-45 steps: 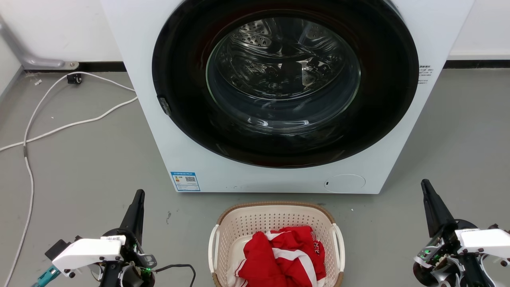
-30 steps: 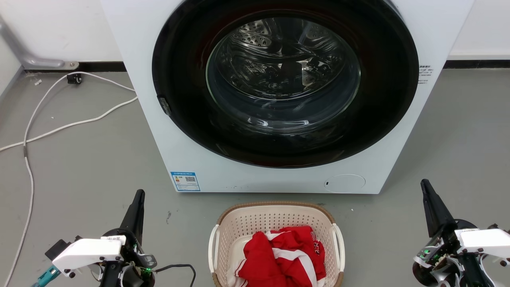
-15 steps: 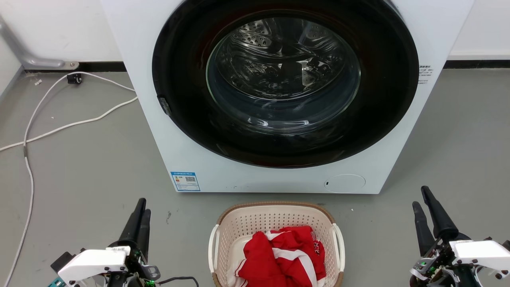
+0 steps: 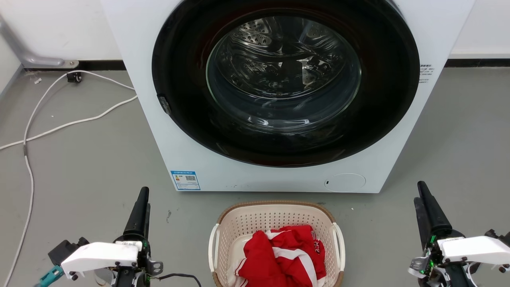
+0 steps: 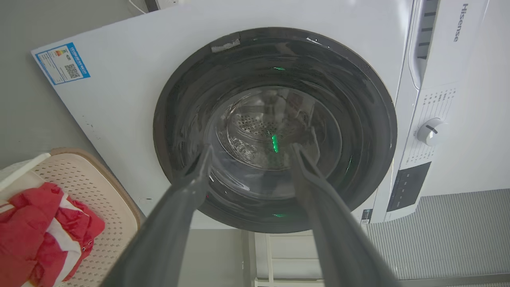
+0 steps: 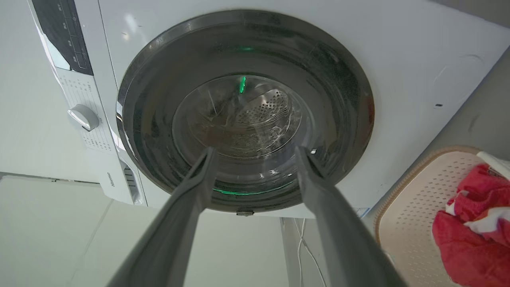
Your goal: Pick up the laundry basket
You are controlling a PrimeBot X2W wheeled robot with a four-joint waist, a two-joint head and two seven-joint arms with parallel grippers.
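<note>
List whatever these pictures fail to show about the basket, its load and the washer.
Laundry basket: near end cut off by the head view's bottom edge; both wrist views crop it at a side edge.
Basket floor: largely hidden under the red and white garment.
Blue label on the washing machine: print too small to read.
Panel lettering by the dial: too small, left wrist view.

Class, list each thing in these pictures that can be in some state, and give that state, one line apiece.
washing machine door, shut.
laundry basket, upright on the floor, held by nothing.
red and white clothes, crumpled inside the laundry basket.
left pincer, open, holding nothing.
right pincer, open, holding nothing.
white cable, lying loose on the floor.
</note>
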